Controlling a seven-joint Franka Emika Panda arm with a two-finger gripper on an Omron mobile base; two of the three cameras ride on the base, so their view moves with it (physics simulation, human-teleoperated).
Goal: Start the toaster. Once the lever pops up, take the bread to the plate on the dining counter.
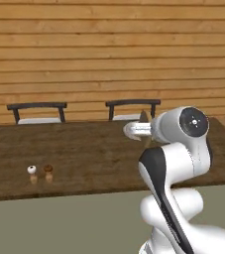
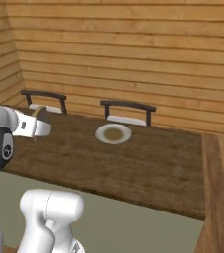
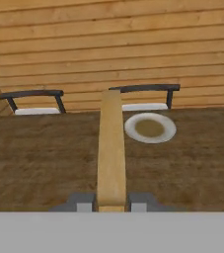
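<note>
My gripper (image 3: 111, 202) is shut on the bread (image 3: 111, 148), a pale tan slice seen edge-on and reaching away from the fingers (image 3: 81, 201). It hangs above the dining counter (image 3: 44, 148), a dark wood-grain slab. The round white-grey plate (image 3: 149, 127) lies on the counter ahead and slightly right of the slice, with nothing on it. In the right base view the hand with the bread (image 2: 40, 114) is well to the left of the plate (image 2: 113, 134). In the left base view the bread (image 1: 143, 117) peeks up behind the arm's wrist. The toaster is out of view.
Two dark chairs (image 1: 37, 112) (image 1: 133, 108) stand behind the counter against a wood-plank wall. Two small shakers (image 1: 32, 171) (image 1: 48, 170) sit near the counter's front left. Lighter wooden floor shows past the counter on the right.
</note>
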